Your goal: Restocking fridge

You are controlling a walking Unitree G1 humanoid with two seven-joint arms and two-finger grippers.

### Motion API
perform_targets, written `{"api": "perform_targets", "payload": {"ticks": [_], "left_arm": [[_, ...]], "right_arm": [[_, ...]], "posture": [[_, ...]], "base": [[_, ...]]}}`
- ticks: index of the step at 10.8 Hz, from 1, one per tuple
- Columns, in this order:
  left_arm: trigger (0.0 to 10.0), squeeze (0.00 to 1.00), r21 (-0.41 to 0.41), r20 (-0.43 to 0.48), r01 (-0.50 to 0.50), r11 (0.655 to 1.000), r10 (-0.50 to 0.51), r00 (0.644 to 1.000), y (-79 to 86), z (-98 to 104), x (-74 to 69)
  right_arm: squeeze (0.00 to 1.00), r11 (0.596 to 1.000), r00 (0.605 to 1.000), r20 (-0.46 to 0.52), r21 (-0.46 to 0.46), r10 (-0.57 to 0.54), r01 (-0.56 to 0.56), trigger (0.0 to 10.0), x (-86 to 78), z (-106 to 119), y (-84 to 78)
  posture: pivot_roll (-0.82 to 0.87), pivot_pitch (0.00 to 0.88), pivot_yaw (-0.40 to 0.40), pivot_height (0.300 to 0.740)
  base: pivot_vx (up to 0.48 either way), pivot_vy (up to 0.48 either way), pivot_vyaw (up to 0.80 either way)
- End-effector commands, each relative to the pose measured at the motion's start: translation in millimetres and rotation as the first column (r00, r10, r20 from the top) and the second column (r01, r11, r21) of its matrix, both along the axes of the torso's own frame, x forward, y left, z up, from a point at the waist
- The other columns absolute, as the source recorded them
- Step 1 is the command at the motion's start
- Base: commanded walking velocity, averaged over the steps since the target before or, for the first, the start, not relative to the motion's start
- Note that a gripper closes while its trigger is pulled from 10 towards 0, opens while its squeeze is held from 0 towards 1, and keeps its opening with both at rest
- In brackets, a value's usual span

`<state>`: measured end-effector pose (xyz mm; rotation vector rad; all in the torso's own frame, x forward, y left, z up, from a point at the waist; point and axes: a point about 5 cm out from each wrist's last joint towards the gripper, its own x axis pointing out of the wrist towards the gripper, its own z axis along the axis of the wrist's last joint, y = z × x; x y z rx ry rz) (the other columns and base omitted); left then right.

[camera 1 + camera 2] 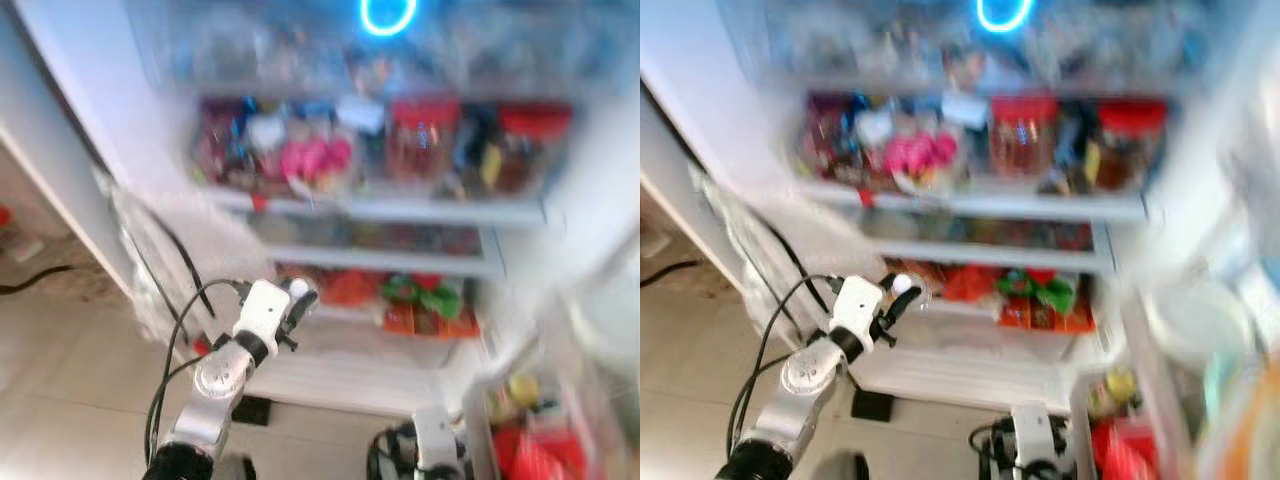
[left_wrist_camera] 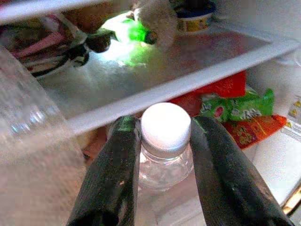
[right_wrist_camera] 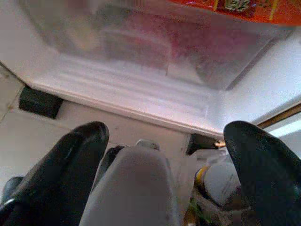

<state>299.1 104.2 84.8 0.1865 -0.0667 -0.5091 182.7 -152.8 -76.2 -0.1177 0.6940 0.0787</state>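
The fridge stands open in front of me, its white shelves (image 1: pixel 390 210) packed with food. My left gripper (image 1: pixel 297 297) is raised at the lower shelf, shut on a clear plastic bottle (image 2: pixel 164 165) with a white cap (image 2: pixel 165 129). In the left wrist view both black fingers (image 2: pixel 120 160) press against the bottle's neck just below the cap. Beyond the bottle lie red and green snack packets (image 2: pixel 235 113). My right gripper (image 3: pixel 169 134) hangs low near the fridge's bottom drawer (image 3: pixel 141 52), fingers spread wide with nothing held.
Jars with red lids (image 1: pixel 425 140) and pink items (image 1: pixel 315 158) crowd the upper shelf. The open door's shelf (image 1: pixel 530 440) at the right holds bottles and red packs. A black cable (image 1: pixel 30 280) lies on the tiled floor at the left. The eye views are blurred.
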Motion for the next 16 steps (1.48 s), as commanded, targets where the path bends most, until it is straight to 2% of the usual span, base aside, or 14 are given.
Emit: {"api": "perform_targets", "payload": {"ticks": [1, 6, 8, 11, 12, 13, 14, 16], "left_arm": [[10.0, 0.0, 0.007, 0.009, -0.004, 1.0, 0.004, 1.0, 1.7, 1.8, 0.3], [10.0, 0.0, 0.001, 0.028, -0.011, 1.0, 0.011, 1.0, 1.9, 6.5, 2.9], [10.0, 0.0, -0.006, 0.069, -0.006, 1.0, 0.006, 0.998, -0.7, 16.3, 4.9], [10.0, 0.0, 0.003, 0.16, 0.007, 1.0, -0.007, 0.987, -6.2, 35.8, 9.1], [10.0, 0.0, 0.025, 0.223, 0.003, 1.0, -0.009, 0.975, -8.0, 44.5, 9.1], [10.0, 0.0, 0.029, 0.322, -0.009, 1.0, -0.001, 0.947, -8.6, 60.1, 8.0], [10.0, 0.0, 0.057, 0.375, -0.01, 0.998, -0.012, 0.927, -10.2, 67.9, 6.7], [10.0, 0.0, 0.082, 0.355, -0.013, 0.997, -0.017, 0.935, -4.1, 63.8, 3.7]], "right_arm": [[0.0, 1.0, 0.995, -0.101, -0.001, -0.014, 0.014, 10.0, -23.3, -12.7, -0.8], [0.0, 1.0, 0.995, -0.098, 0.002, -0.016, 0.016, 10.0, -23.7, -12.7, -0.3], [0.0, 1.0, 0.995, -0.097, 0.002, -0.018, 0.019, 10.0, -23.6, -12.6, -0.3], [0.0, 1.0, 0.995, -0.097, 0.003, -0.018, 0.018, 10.0, -22.6, -12.3, -0.5], [0.0, 1.0, 0.995, -0.096, 0.003, -0.02, 0.02, 10.0, -22.3, -12.2, -0.6], [0.0, 1.0, 0.995, -0.095, 0.002, -0.022, 0.022, 10.0, -22.0, -12.1, -0.7], [0.0, 1.0, 0.995, -0.096, 0.001, -0.022, 0.022, 10.0, -21.7, -12.0, -0.9], [0.0, 1.0, 0.995, -0.096, 0.002, -0.021, 0.022, 10.0, -21.2, -11.9, -0.7]], "posture": [[-0.14, 0.088, 0.041, 0.61], [-0.14, 0.079, 0.041, 0.61], [-0.14, 0.082, 0.041, 0.61], [-0.14, 0.085, 0.042, 0.61], [-0.14, 0.088, 0.042, 0.61], [-0.15, 0.088, 0.042, 0.61], [-0.14, 0.089, 0.04, 0.61], [-0.14, 0.09, 0.041, 0.61]], "base": [[0.0, 0.0, 0.0], [0.0, 0.0, 0.0], [0.0, 0.0, 0.0], [0.0, 0.0, 0.0], [0.0, 0.0, 0.0], [0.0, 0.0, 0.0], [0.0, 0.0, 0.0], [0.0, 0.0, 0.0]]}}
